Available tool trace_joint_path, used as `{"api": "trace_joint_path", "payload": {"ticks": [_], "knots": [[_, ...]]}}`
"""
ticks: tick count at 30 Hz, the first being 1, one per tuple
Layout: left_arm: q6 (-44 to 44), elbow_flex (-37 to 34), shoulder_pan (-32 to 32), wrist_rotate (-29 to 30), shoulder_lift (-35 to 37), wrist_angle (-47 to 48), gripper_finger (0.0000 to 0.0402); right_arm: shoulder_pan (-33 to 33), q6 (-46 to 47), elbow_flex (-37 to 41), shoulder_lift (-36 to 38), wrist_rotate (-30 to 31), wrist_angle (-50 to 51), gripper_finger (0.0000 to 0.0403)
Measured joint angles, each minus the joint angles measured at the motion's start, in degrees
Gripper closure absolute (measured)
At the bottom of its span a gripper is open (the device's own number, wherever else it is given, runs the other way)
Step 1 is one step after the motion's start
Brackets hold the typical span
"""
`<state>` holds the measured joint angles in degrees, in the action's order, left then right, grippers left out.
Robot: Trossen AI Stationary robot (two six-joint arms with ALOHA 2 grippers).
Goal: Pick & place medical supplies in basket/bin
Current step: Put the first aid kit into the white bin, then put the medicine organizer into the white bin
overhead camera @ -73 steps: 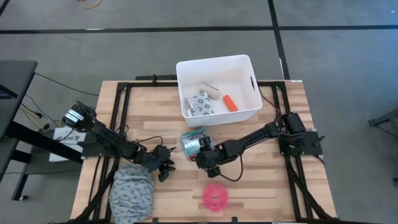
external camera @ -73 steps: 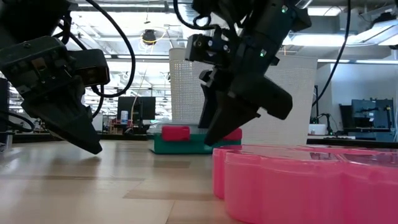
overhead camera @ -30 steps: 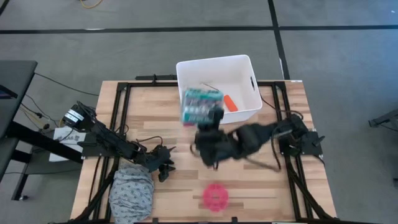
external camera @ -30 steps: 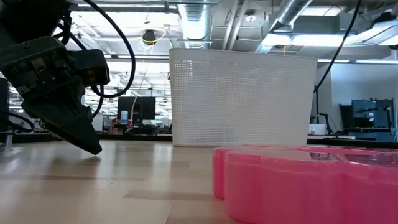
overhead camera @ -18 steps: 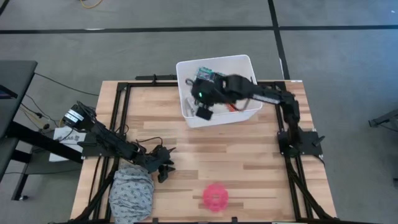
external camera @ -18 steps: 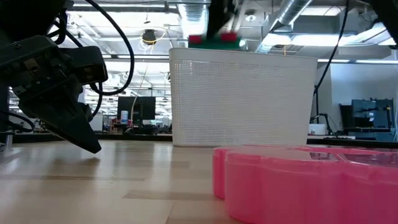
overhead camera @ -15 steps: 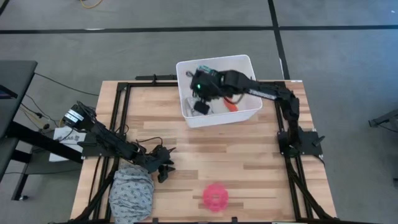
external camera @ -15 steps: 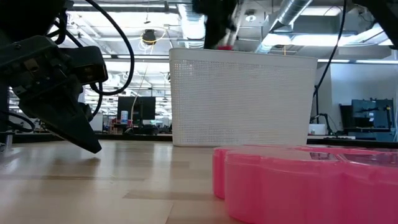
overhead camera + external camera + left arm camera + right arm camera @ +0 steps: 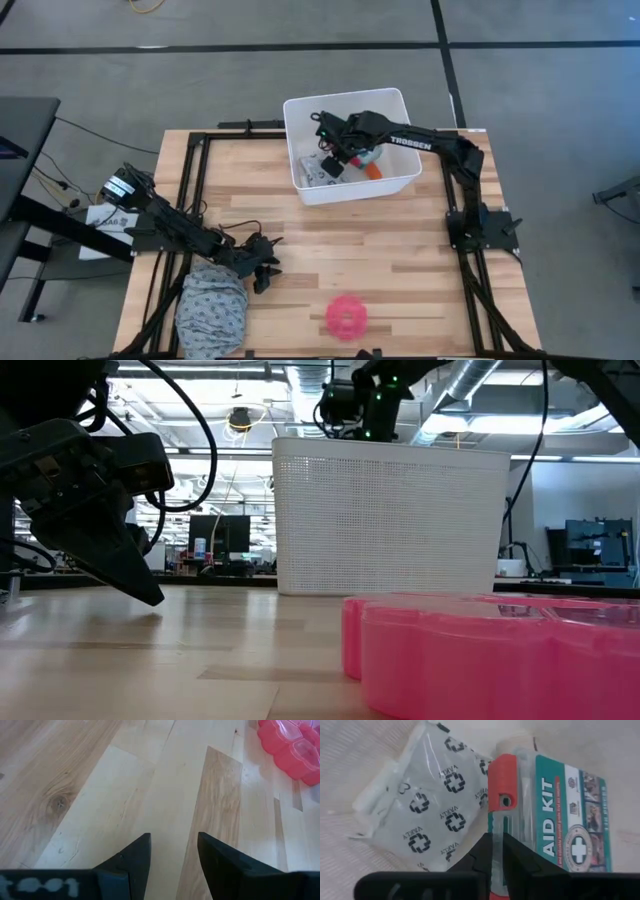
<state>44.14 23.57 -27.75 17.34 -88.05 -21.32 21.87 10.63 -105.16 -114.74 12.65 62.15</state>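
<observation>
My right gripper (image 9: 338, 158) reaches down into the white tub (image 9: 345, 98) and is starting to open on the green-and-red box (image 9: 560, 805). The box is over the white packet with black print (image 9: 430, 815), and the beige roll (image 9: 520, 742) lies behind it. The orange tube (image 9: 372, 170) lies in the tub beside the gripper. The pink round disc (image 9: 346, 316) lies flat on the table near its front edge. My left gripper (image 9: 266, 268) is open and empty just above the wood (image 9: 172, 850), beside the grey cloth bundle (image 9: 212, 308). My right gripper has the box's thin edge (image 9: 496, 827) between its two fingers, just below the red latch (image 9: 502, 780). The fingers point down into the tub. The box lies against the white packet; whether it rests on the tub's floor I cannot tell.
The tub's tall white wall (image 9: 390, 520) stands at the table's far middle, with my right arm (image 9: 365, 400) above its rim. The pink disc (image 9: 480, 655) fills the near foreground of the low view. Black frame rails run along the table's left and right sides.
My right gripper has carried the green-and-red box from above the table's middle toward the far edge, over the tub's rim, and then down into the tub. It is starting to open on the box.
</observation>
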Motion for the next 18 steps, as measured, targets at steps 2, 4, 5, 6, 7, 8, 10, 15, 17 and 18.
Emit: {"api": "trace_joint_path", "payload": {"ticks": [2, 4, 5, 6, 7, 8, 10, 15, 17, 18], "knots": [[0.0, 0.0, 0.0, 0.0, 0.0, 0.0, 0.0250, 0.0, 0.0, 1.8, 0.0, 0.1, -2.3, 0.0364], [0.0, 0.0, 0.0, 0.0, 0.0, 0.0, 0.0250, 0.0, 0.0, 2.6, 0.0, -0.2, -3.3, 0.0353], [0.0, 0.0, 0.0, 0.0, 0.0, 0.0, 0.0250, 0.0, -0.1, 2.7, 0.0, -0.9, -3.7, 0.0347], [0.0, 0.0, 0.0, 0.0, 0.0, 0.0, 0.0250, 0.0, -0.2, 2.8, 0.0, -1.8, -4.2, 0.0342], [0.0, 0.0, 0.0, 0.0, 0.0, 0.0, 0.0250, 0.0, -0.4, 2.9, 0.0, -2.3, -4.5, 0.0336], [0.0, 0.0, 0.0, 0.0, 0.0, 0.0, 0.0250, 0.0, -0.6, 2.9, 0.0, -2.9, -4.7, 0.0330], [0.0, 0.0, 0.0, 0.0, 0.0, 0.0, 0.0250, 0.0, -0.6, 2.9, 0.0, -3.5, -5.4, 0.0319], [0.0, 0.0, 0.0, 0.0, 0.0, 0.0, 0.0250, 0.0, -0.6, 0.8, 0.0, -3.8, -5.3, 0.0288], [0.0, 0.0, 0.0, 0.0, 0.0, 0.0, 0.0250, 0.0, -0.6, -1.0, 0.0, -3.8, -5.1, 0.0274], [0.0, 0.0, 0.0, 0.0, 0.0, 0.0, 0.0250, -0.1, -0.6, -2.3, 0.0, -3.8, -4.3, 0.0267]]}}
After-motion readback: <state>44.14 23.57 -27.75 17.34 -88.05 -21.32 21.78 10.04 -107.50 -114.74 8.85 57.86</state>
